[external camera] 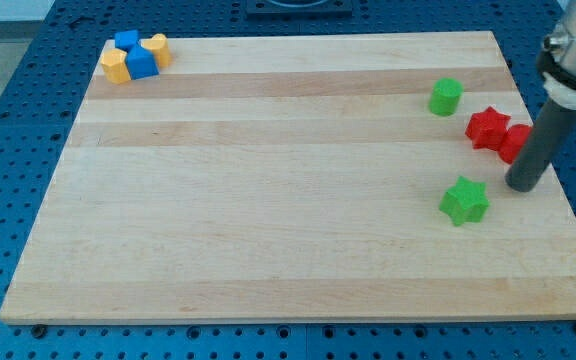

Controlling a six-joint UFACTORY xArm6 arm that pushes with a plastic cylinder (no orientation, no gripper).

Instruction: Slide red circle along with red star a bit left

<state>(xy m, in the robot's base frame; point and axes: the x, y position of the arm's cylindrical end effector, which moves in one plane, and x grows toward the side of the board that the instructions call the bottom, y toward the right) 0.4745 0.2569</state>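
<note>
The red star [488, 128] lies near the board's right edge. The red circle [514, 142] touches it on its right and is partly hidden by my rod. My tip [523, 187] rests on the board just below and right of the red circle, right of the green star [464, 200]. A green circle [445, 96] sits above and left of the red star.
At the board's top left corner a cluster holds two blue blocks [140, 62] [126, 41] and two yellow blocks [116, 67] [158, 48]. The wooden board [268, 180] lies on a blue perforated table. The board's right edge runs close to my tip.
</note>
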